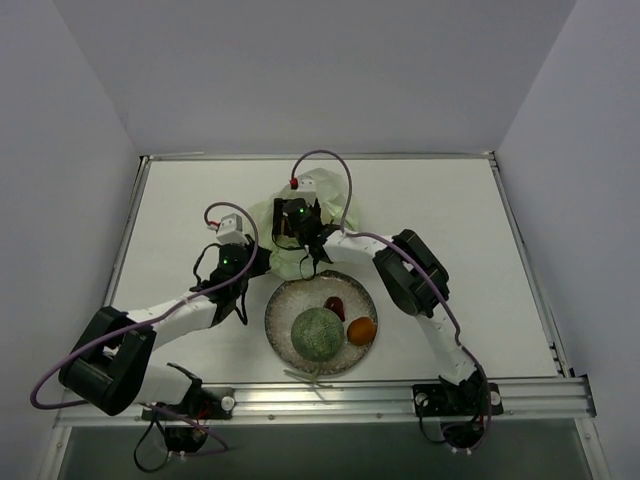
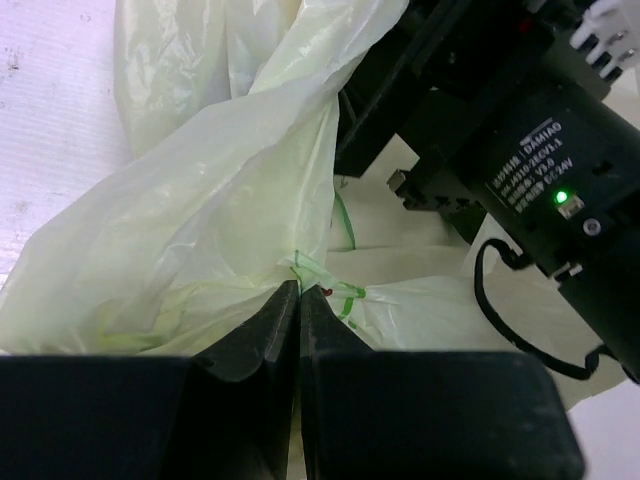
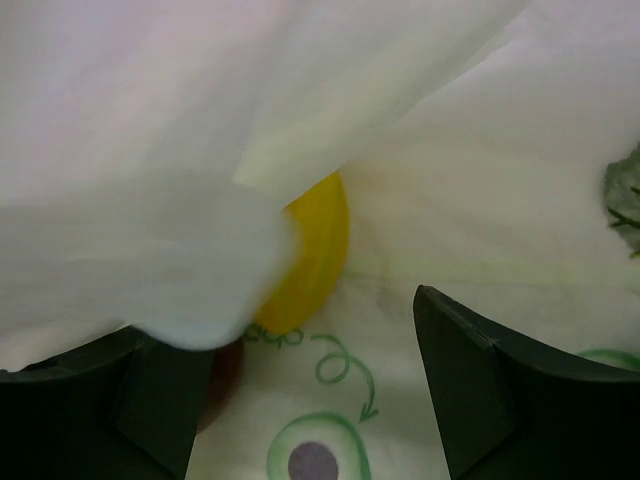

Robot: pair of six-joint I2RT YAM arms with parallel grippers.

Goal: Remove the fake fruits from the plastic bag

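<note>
Plastic bag — pinched by L gripper, R gripper spread inside.

From my seat I see a round speckled glass plate on the white table, about midway across and near the front edge; a metal rail runs along that edge, the plate stopping just short of it; plain pale walls enclose the other three sides.

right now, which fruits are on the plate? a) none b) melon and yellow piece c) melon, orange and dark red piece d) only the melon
c: the top view shows the melon, the orange and the dark red piece lying on the plate.
</note>
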